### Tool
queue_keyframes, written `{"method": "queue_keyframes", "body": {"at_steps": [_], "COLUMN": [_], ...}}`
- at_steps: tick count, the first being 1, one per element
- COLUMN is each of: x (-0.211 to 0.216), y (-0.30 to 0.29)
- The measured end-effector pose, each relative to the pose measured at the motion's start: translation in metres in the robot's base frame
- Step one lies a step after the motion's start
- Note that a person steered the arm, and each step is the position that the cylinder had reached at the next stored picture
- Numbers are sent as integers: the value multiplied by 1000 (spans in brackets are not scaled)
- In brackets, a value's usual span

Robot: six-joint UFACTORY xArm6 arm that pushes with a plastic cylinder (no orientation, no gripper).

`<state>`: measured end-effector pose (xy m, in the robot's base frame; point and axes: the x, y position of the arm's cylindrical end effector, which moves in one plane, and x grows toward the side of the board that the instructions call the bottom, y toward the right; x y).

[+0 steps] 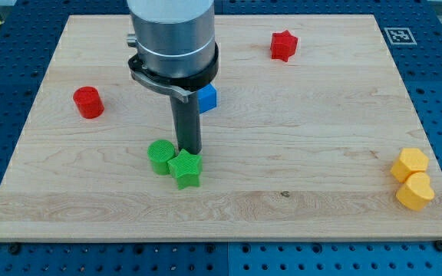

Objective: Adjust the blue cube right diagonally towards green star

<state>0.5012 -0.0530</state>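
The blue cube (208, 96) is partly hidden behind the arm's grey body; only its right part shows. The green star (185, 169) lies low on the board, touching the green cylinder (159, 156) on its left. My tip (189, 152) rests at the star's upper edge, just right of the green cylinder and well below the blue cube.
A red cylinder (88, 102) sits at the view's left. A red star (283, 45) sits near the top right. Two yellow blocks (410, 164) (414, 192) lie at the board's right edge. A second blue block seen earlier is hidden behind the arm.
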Motion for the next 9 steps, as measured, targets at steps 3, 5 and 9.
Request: {"method": "queue_keyframes", "body": {"at_steps": [3, 5, 9], "x": [-53, -98, -113], "y": [-47, -48, 33]}}
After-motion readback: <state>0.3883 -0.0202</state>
